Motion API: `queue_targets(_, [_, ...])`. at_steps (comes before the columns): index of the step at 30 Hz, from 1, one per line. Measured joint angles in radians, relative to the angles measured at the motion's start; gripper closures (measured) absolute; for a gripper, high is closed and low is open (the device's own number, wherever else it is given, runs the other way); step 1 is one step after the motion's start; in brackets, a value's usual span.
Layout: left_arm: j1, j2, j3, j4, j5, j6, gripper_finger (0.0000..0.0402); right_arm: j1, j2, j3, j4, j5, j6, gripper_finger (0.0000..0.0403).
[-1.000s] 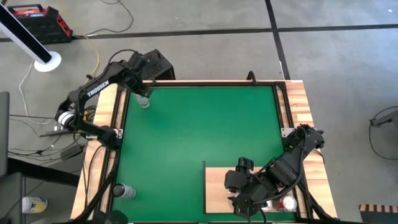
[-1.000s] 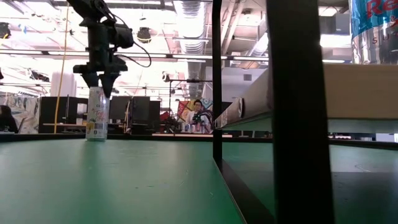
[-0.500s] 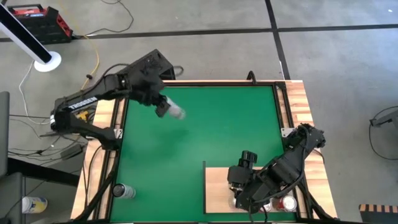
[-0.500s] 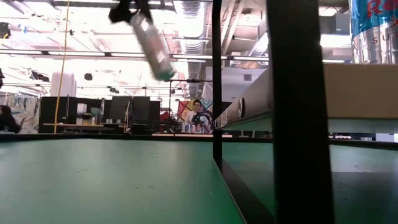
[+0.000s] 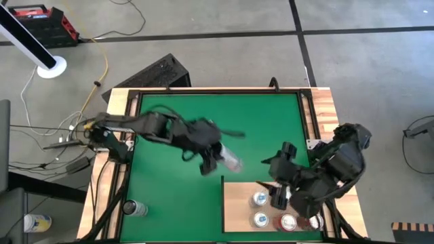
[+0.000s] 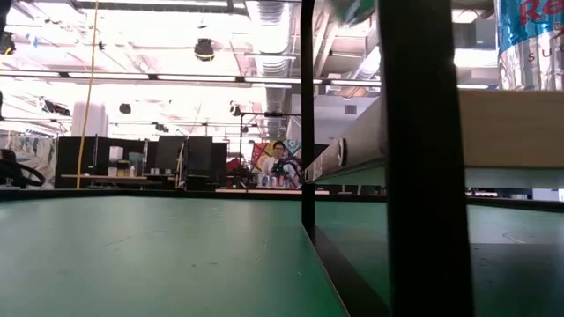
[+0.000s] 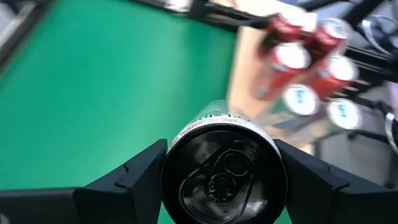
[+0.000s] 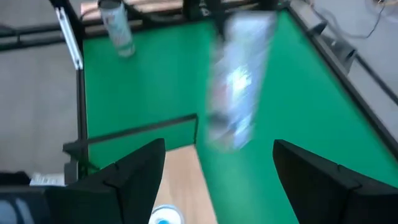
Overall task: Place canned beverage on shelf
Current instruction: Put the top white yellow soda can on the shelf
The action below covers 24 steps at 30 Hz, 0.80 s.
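Mid-frame in the high view, left pincer (image 5: pixel 215 160) gripped the can (image 5: pixel 229 159) in the air just short of the shelf (image 5: pixel 237 203), placement still pending; right pincer (image 5: pixel 279 196) spread empty over shelved cans (image 5: pixel 260 199).

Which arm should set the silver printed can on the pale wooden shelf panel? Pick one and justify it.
Left. The left gripper already clamps the silver printed can beside the pale wooden shelf panel. The right gripper hangs open and empty over the shelf.
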Motion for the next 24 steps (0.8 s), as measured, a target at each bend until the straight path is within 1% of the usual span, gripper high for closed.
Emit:
queue_targets(5, [-0.1,0.148,0.169,0.002,0.049,-0.023,0.0167,0.015,-0.048,-0.002,0.0,0.072,-0.004,0.0081])
queue_targets(10, [-0.174,0.251,0.279,-0.003,0.078,-0.064,0.0167,0.015,-0.073,-0.002,0.0,0.075,-0.049,0.0081])
queue_targets(14, [-0.222,0.275,0.278,0.012,0.084,-0.127,0.0167,0.004,-0.087,-0.002,0.0,0.074,-0.103,0.0081])
queue_targets(18, [-0.246,0.31,0.271,0.009,0.074,-0.183,0.0167,-0.017,-0.088,-0.002,0.0,0.068,-0.157,0.0081])
queue_targets(24, [-0.26,0.364,0.271,0.035,0.066,-0.232,0.0167,-0.056,-0.088,-0.002,0.0,0.015,-0.212,0.0081])
